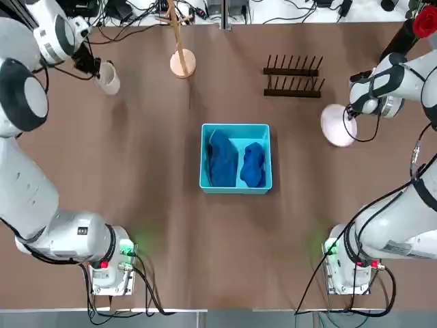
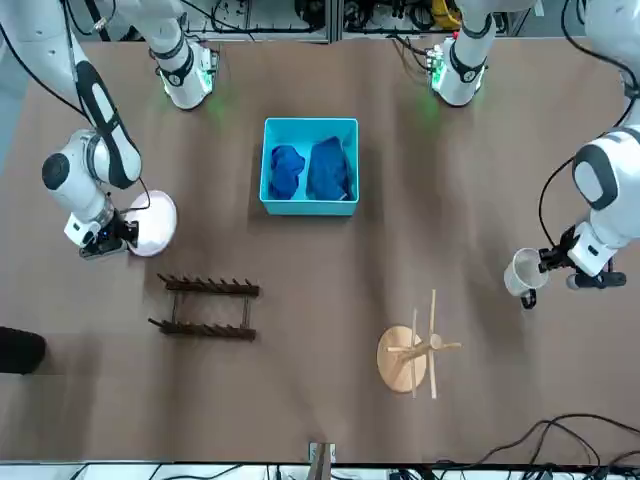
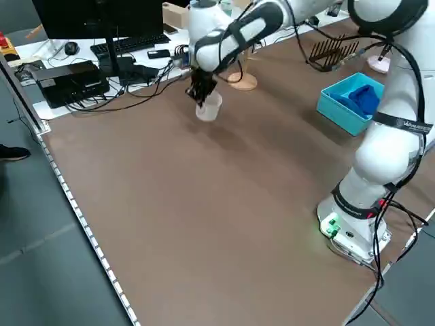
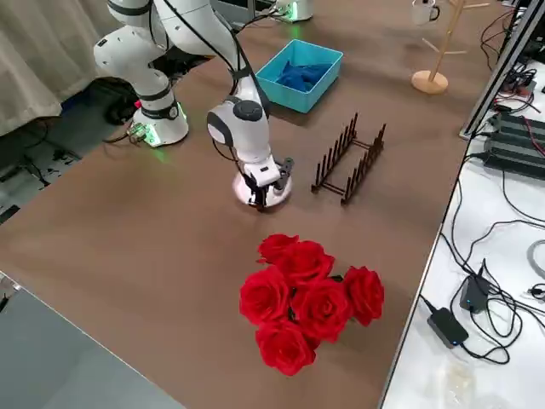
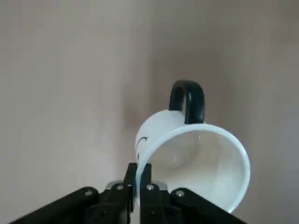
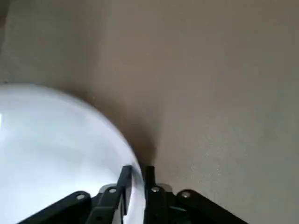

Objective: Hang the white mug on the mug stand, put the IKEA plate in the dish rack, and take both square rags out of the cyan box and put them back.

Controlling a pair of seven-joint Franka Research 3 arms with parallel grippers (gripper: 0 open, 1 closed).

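Around the cyan box (image 1: 235,158): I am working both arms at once, one out to each side of it on the counter (image 1: 150,225).
Left jaws (image 5: 138,173): they are pinching fully closed on the rim of the white mug (image 5: 194,158), well off to the box's left and past it toward the far edge; the mug is tipping, its mouth open to my wrist camera and its dark handle pointing away.
Right jaws (image 6: 136,173): they are closing to a narrow gap over the edge of the IKEA plate (image 6: 56,149), which is sitting to the right of the box, just nearer than the dish rack (image 1: 293,76); I judge the plate not yet gripped, and it is not lifted clear.
Square rags (image 1: 235,162): both are lying inside the box, side by side, untouched.
Mug stand (image 1: 181,60): it is standing beyond the box, a little to its left, pegs bare.
Step in hand: I am judging this as the pick-up of mug and plate together.
Next move: carrying the mug across to a stand peg with the handle turned to hook on, and tilting the plate upright to slide between rack pegs.
Writing: a small dark mark is showing on the mug's side; I cannot read it.
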